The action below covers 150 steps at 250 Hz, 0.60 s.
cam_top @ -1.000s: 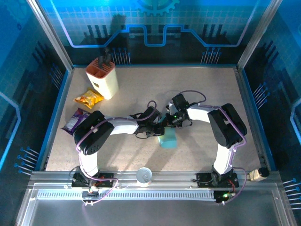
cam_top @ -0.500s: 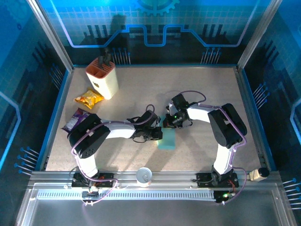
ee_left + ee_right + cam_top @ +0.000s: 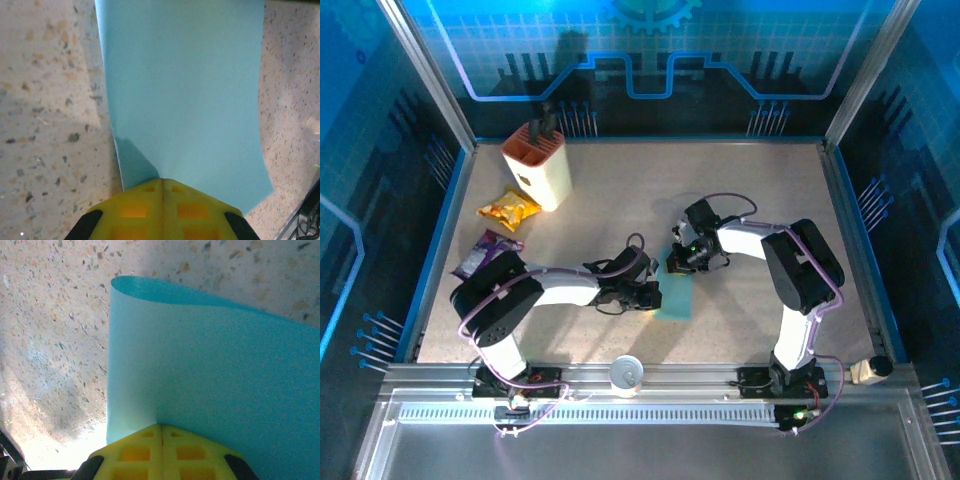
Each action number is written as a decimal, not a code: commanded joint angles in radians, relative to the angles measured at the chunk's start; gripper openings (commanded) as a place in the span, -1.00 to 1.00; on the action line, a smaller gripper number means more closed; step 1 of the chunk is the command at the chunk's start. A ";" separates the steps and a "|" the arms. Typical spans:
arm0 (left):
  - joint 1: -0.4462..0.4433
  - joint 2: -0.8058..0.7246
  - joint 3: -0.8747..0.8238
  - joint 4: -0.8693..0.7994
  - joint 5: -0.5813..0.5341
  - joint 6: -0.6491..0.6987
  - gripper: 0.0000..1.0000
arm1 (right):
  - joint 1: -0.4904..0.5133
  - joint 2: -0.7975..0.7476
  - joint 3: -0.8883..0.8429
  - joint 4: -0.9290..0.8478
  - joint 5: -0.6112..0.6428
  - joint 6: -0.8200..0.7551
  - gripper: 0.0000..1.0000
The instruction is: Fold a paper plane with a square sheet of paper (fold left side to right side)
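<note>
light-blue paper, the square sheet of paper [image 3: 676,298], lies near the middle of the table [image 3: 770,190], between the two arms and well apart from the cream knife block [image 3: 538,166] and the snack packets at the far left. the left gripper [image 3: 649,296] sits at the sheet's left edge and the right gripper [image 3: 678,262] at its far edge. in each wrist view the yellow fingers are pressed together with no gap, and the paper runs right into their tips, so both appear clamped on the sheet.

the right wrist view shows the paper bent over in a soft, rounded curve, not a crease. in the left wrist view the sheet hangs a little off the table, with a shadow beneath its left side.

judging from this, the left-to-right fold is under way but not set. the main risk is skew: if one arm carries its edge further than the other, the edges will not meet and the crease lands crooked. two tight pinches pulling apart could also tear or wrinkle such thin paper. letting go before the bend is flattened would let it spring open.
</note>
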 commanded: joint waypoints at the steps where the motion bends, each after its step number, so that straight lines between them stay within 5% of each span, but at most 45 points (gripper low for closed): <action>1: -0.043 -0.001 -0.066 -0.216 0.089 -0.010 -1.00 | -0.004 0.061 0.003 -0.032 0.130 -0.024 -1.00; 150: -0.071 -0.114 -0.110 -0.252 0.085 -0.024 -1.00 | -0.002 0.080 0.022 -0.027 0.118 -0.052 -1.00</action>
